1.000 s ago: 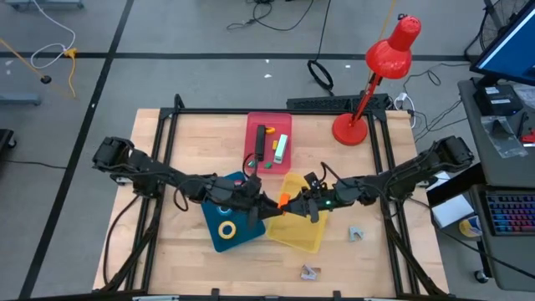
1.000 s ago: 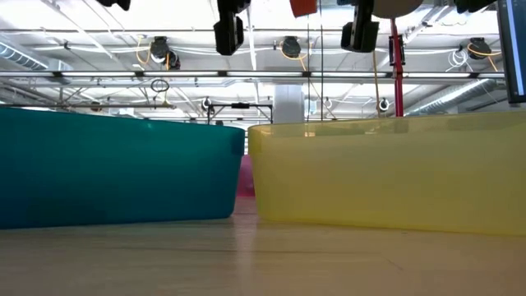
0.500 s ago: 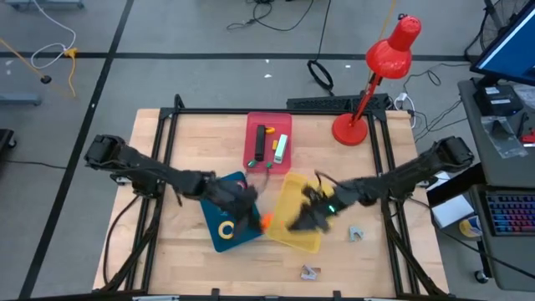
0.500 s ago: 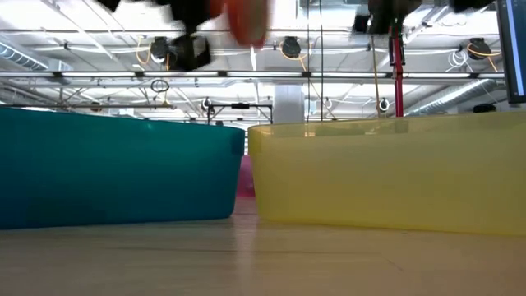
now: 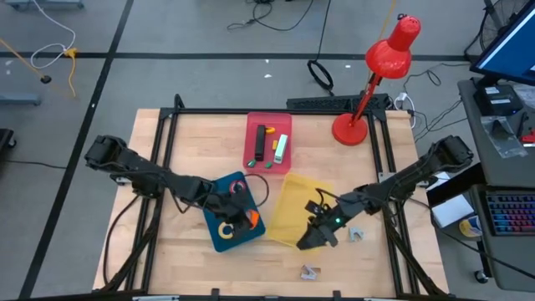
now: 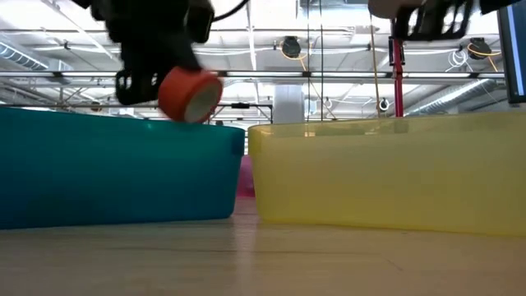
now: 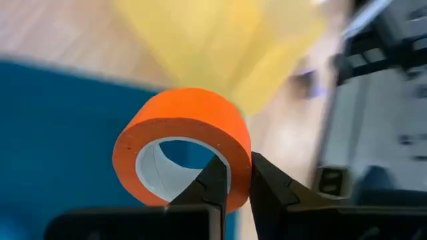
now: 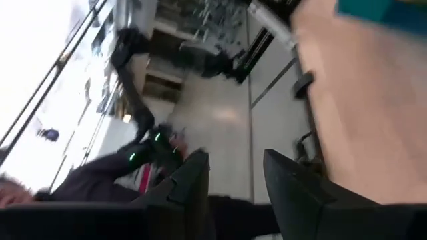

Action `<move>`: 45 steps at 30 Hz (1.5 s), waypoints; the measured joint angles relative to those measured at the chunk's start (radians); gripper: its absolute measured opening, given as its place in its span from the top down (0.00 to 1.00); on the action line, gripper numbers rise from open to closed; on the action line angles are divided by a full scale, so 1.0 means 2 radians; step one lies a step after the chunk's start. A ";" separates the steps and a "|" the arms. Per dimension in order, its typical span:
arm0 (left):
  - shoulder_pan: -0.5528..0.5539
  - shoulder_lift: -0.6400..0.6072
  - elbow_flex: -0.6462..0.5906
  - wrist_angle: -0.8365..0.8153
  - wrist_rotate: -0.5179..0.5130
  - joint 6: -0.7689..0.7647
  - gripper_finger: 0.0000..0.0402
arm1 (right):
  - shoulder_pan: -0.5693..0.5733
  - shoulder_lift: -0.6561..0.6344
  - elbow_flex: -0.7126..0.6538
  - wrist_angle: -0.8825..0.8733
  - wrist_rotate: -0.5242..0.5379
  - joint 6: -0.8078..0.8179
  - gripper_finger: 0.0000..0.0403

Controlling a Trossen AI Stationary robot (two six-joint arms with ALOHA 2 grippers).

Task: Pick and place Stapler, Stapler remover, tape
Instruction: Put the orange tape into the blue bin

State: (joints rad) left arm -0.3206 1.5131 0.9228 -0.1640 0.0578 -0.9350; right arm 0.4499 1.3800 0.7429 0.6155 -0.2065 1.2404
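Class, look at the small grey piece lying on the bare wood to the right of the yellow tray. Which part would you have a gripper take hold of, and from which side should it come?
Probably from straight above: the grey piece lies low on the table, clear of the yellow tray, so nothing blocks a downward approach. Close the fingers across its narrower width. Its exact shape is too small to tell. The right gripper, open and empty, is nearest.

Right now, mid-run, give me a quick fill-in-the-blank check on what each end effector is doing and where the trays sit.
1. The left end effector is shut on a roll of tape coloured ____.
2. In the high view, that roll hangs over the ____ tray.
3. The right end effector holds ____.
4. The tray nearest the red lamp is ____.

Missing words: orange; blue; nothing; pink
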 joint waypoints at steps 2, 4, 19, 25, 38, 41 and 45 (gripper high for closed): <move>-0.002 0.001 -0.001 -0.014 -0.020 -0.003 0.91 | 0.006 -0.001 -0.001 0.010 -0.002 0.001 0.66; -0.001 0.000 0.000 -0.012 -0.042 -0.007 0.91 | 0.011 -0.001 -0.001 0.012 0.000 0.002 0.66; 0.001 0.032 0.000 -0.062 -0.102 -0.144 0.91 | 0.012 0.000 -0.002 0.012 0.026 -0.010 0.67; 0.012 0.049 0.000 -0.071 -0.096 -0.175 0.91 | 0.012 0.000 -0.002 0.012 0.026 -0.011 0.67; 0.037 0.049 0.000 -0.087 -0.051 -0.178 0.81 | 0.012 0.000 -0.002 0.015 0.028 -0.013 0.67; 0.037 0.049 0.000 -0.088 -0.051 -0.177 0.79 | 0.012 0.000 -0.002 0.015 0.026 -0.014 0.67; 0.037 0.049 0.000 -0.087 -0.050 -0.171 0.74 | 0.012 0.000 -0.002 0.015 0.021 -0.016 0.67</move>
State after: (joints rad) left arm -0.2462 1.6115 0.9230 -0.3389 -0.0431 -1.2766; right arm 0.4736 1.3800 0.7399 0.6462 -0.1638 1.2081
